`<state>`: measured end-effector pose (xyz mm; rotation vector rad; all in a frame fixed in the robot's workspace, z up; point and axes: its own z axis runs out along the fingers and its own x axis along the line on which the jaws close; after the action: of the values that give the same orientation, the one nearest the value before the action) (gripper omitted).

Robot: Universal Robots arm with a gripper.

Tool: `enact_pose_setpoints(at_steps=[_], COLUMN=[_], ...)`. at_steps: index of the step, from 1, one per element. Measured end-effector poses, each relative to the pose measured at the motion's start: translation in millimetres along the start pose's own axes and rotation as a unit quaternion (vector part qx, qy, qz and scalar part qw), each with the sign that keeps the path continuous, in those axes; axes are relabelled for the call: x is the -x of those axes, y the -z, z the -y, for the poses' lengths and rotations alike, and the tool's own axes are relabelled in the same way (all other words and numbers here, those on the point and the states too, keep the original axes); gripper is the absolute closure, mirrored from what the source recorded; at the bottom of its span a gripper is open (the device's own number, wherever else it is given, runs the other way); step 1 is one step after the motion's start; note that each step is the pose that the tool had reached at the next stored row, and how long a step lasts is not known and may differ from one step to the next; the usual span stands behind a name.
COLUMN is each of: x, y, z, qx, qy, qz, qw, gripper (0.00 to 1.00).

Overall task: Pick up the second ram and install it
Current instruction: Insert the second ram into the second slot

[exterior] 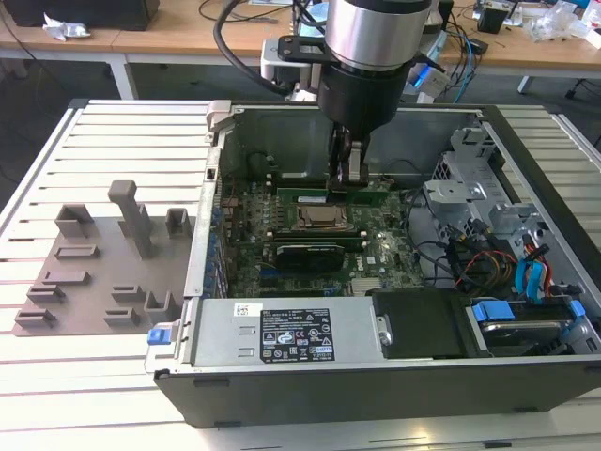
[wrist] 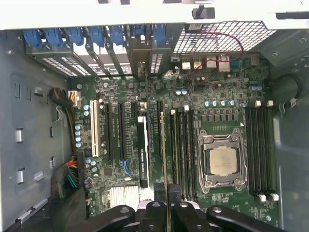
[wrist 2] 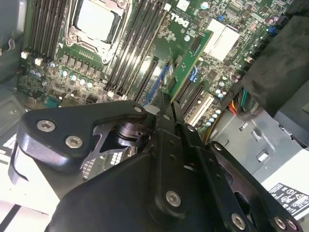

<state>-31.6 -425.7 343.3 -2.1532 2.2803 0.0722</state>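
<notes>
My gripper [exterior: 346, 181] reaches down into the open computer case [exterior: 216, 169], over the green motherboard [exterior: 380, 246]. It is shut on the second ram [exterior: 310, 196], a thin green stick that lies level just beyond the processor socket [exterior: 319, 221] in the exterior view. In the first wrist view the ram [wrist: 164, 154] shows edge-on, running out from between the fingers [wrist: 177, 209] beside the black memory slots [wrist: 182, 150]. In the second wrist view the ram [wrist 2: 190, 60] sticks out past the gripper [wrist 2: 166, 108]. Whether it touches a slot cannot be made out.
A black expansion card [wrist: 142, 150] stands close beside the ram. More memory slots [wrist: 260, 150] lie past the socket [wrist: 222, 162]. A drive cage with cables [exterior: 507, 244] fills the case's right in the exterior view. A grey fixture plate [exterior: 84, 282] lies on the left.
</notes>
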Motion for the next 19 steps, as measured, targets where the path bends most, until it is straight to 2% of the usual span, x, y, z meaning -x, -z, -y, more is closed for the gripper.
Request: enact_pose_setpoints(at_steps=[5, 19], x=[-0.2, -0.9], y=[-5.0, -25.1], z=[0.1, 0.8], qx=[0.0000, 0.0000], qy=[0.000, 0.000], qz=[0.0000, 0.0000], qw=[1.0000, 1.0000], gripper=[0.87, 0.87])
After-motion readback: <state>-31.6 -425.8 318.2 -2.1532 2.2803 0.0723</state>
